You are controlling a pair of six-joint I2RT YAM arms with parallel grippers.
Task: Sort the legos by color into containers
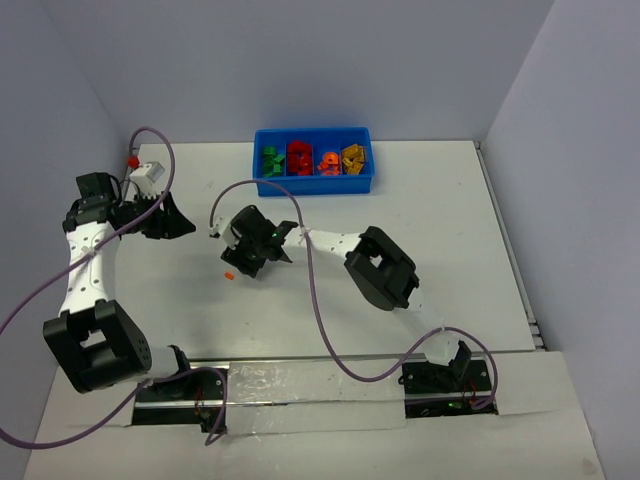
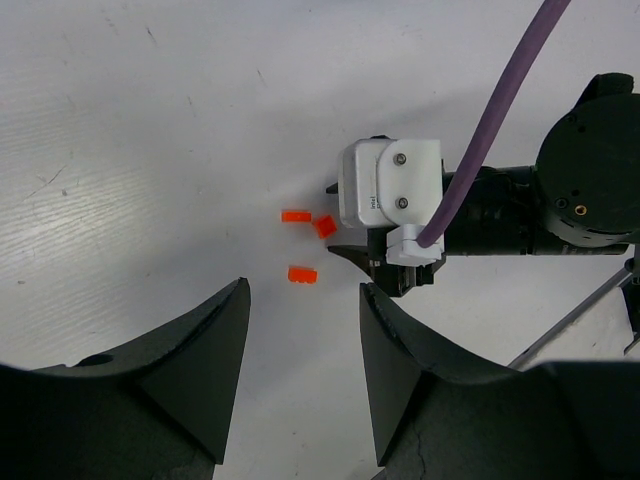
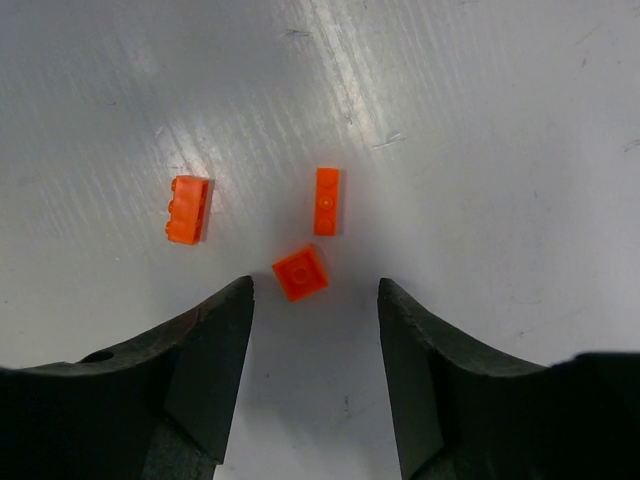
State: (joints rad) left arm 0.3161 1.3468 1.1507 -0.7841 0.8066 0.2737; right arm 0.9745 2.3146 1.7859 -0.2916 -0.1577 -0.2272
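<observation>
Right jaws apart, orange lego (image 3: pixel 300 272) just ahead

Three orange legos (image 3: pixel 300 272) loose, flat, well apart from filled blue tray (image 1: pixel 312 186)

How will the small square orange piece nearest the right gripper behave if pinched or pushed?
The square orange piece looks like hard moulded plastic, so probably stiff, not fragile. Tiny and flat on the smooth table, it likely slides rather than rolls. Lying skewed to the right gripper, it may twist when pinched.
</observation>
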